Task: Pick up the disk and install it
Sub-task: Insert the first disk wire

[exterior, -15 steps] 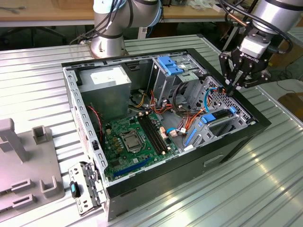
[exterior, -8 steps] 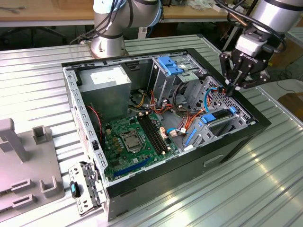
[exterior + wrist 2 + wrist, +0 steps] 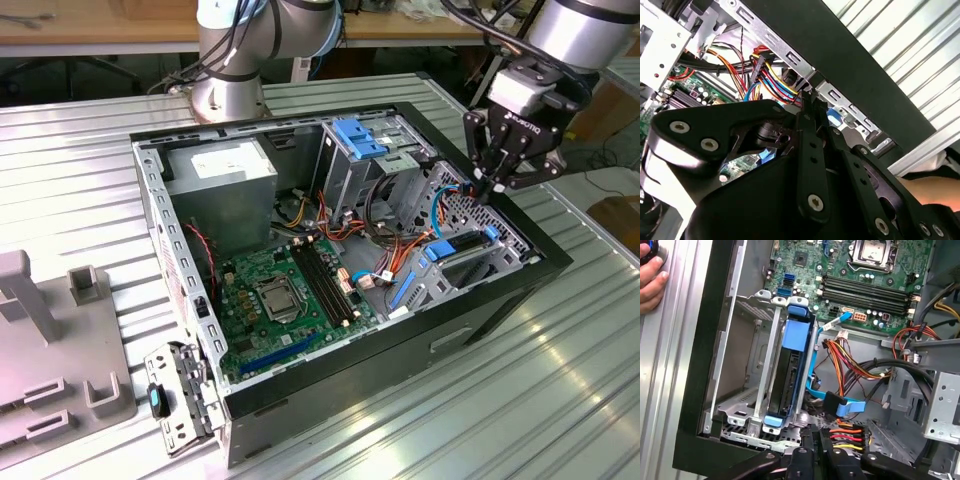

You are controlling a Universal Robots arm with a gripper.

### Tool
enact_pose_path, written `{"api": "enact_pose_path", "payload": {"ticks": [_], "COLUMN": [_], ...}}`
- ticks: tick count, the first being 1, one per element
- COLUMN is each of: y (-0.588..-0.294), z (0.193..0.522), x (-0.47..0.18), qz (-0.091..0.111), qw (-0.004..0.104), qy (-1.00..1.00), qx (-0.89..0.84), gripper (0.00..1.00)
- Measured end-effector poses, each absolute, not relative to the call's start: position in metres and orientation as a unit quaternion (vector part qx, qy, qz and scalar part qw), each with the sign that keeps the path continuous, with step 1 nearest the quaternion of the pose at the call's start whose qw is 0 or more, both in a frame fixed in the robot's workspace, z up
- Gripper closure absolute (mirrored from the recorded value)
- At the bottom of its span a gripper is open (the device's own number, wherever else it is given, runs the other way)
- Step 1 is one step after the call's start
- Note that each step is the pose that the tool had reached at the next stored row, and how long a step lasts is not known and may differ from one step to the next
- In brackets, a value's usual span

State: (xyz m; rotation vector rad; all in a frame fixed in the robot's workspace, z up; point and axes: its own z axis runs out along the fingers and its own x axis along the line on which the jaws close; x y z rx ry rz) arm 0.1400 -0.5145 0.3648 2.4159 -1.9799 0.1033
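The disk [image 3: 796, 340], dark metal in a bright blue carrier, sits slotted on edge inside the grey drive cage [image 3: 760, 390] at the front corner of the open computer case [image 3: 500, 300]. In the exterior view its blue rail [image 3: 462, 245] shows in that cage at the view's right. My gripper [image 3: 490, 187] hangs just above the case rim beside the cage, fingers closed on a power plug. In the first wrist view the gripper [image 3: 812, 435] holds the power plug [image 3: 845, 436] with red, orange and yellow wires. The fingertips [image 3: 809, 102] point at the case's inner wall.
The motherboard [image 3: 285, 300] lies on the case floor, with a grey power supply box [image 3: 220, 185] at the back and a blue bracket [image 3: 360, 135] on the upper cage. Loose cables [image 3: 860, 365] run beside the disk. A person's hand [image 3: 651, 277] rests on the ribbed table outside the case.
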Motion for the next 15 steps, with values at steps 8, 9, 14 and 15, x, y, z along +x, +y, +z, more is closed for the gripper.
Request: {"api": "enact_pose_path", "payload": {"ticks": [8,9,14,15], "y": [-0.514,-0.514,-0.514,-0.514], "z": [0.364,0.364,0.364,0.364], "x": [0.133,0.131,0.124,0.124], "qz": [0.033,0.033,0.032,0.032], "qw": [0.009,0.01,0.01,0.01], "qy": [-0.664,-0.666,-0.678,-0.681], "qx": [0.747,0.745,0.735,0.731], "gripper": [0.83,0.83,0.83,0.83]}}
